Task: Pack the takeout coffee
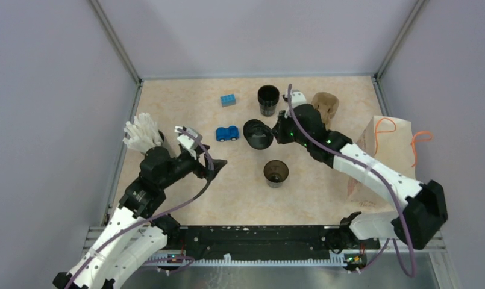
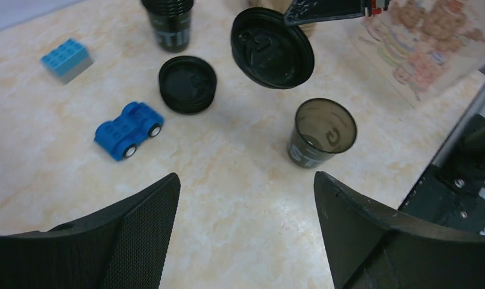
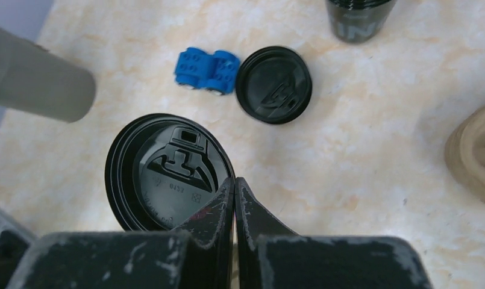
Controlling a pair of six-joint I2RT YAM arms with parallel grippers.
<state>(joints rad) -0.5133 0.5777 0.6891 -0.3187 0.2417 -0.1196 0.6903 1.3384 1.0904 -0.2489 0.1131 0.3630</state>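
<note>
An open black takeout cup (image 1: 276, 173) stands upright on the table; it also shows in the left wrist view (image 2: 322, 132). My right gripper (image 1: 276, 130) is shut on the rim of a flat black lid (image 3: 167, 171) and holds it tilted above the table, left of and behind the cup (image 2: 272, 48). A second black lid (image 3: 274, 84) lies flat beside the blue toy car (image 3: 206, 70). Another black cup (image 1: 268, 99) stands at the back. My left gripper (image 1: 212, 165) is open and empty, hovering left of the open cup (image 2: 246, 177).
A blue brick (image 1: 228, 100) lies at the back. A brown pulp carrier (image 1: 326, 105) sits behind my right arm. A paper bag (image 1: 381, 150) with orange handles stands at the right edge. A grey cup with white utensils (image 1: 144, 135) stands at the left.
</note>
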